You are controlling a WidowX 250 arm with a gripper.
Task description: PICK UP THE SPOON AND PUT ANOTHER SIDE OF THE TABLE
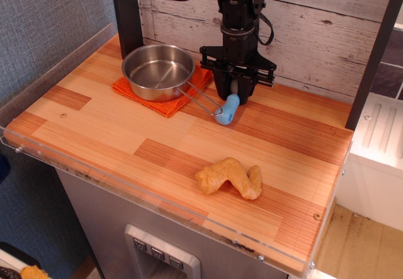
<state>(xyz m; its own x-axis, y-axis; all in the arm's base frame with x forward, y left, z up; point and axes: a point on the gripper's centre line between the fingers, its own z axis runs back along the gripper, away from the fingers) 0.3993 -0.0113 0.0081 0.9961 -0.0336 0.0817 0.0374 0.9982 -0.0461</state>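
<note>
The spoon (pixel 228 109) lies toward the back of the tabletop (pixel 126 131), its chunky light-blue handle pointing forward and slightly left, resting on the striped wooden planks. Its bowl end is hidden under the gripper (pixel 235 92), which stands upright over it on the black arm (pixel 238 14). The fingers (pixel 221 85) are drawn narrow and close in on the upper end of the spoon, so they appear to be clamped on it, though the contact itself is hidden behind the black fingertips. The lower tip of the blue handle seems to touch the wood. Just to the left of the spoon sits a steel pan (pixel 158 71), empty and upright, on an orange cloth (pixel 165 104); the pan's wire handle (pixel 200 100) reaches out to the right and ends right beside the blue handle, close to touching it. Nearer the front edge, well apart from the spoon, lies a lumpy tan object (pixel 229 178) with a twisted shape. A clear plastic rim (pixel 94 177) runs along the front and left sides of the tabletop, and a whitewashed plank wall (pixel 315 27) rises behind the arm.
</note>
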